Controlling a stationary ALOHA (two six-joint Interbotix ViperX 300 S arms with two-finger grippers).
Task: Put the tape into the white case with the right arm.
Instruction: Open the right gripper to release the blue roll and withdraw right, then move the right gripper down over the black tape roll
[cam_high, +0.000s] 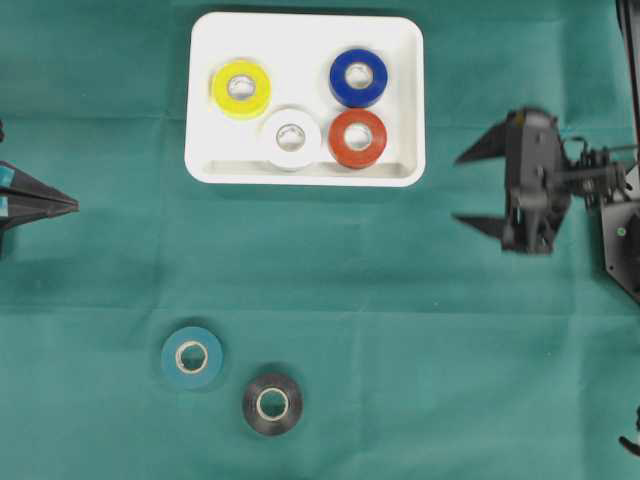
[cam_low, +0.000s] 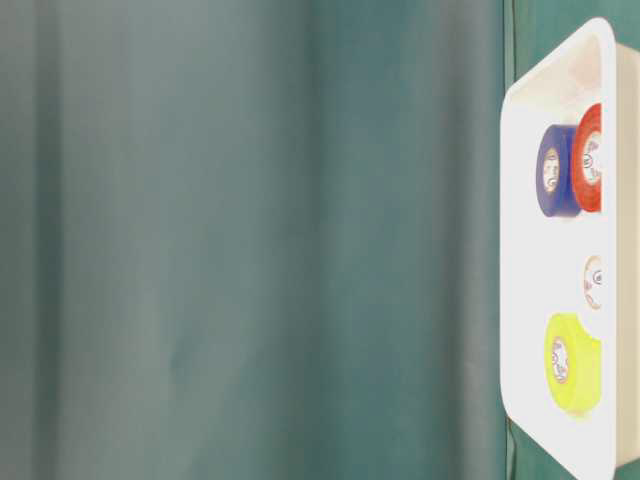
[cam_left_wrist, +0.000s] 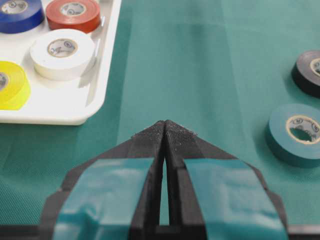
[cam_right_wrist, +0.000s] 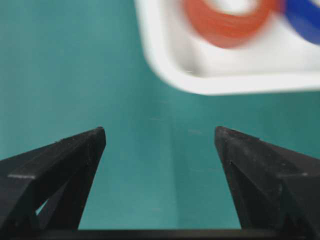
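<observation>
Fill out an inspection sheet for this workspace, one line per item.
Surface: green cloth, creased.
Job's things: white case holds yellow roll, blue roll, white roll, red roll; teal roll and black roll lie on the cloth outside it.
Clutter: nothing seen.
Grippers: right gripper open, empty, beside the case; left gripper shut, empty.
Cables: thin wiring on the right arm.
Surroundings: nothing seen.
</observation>
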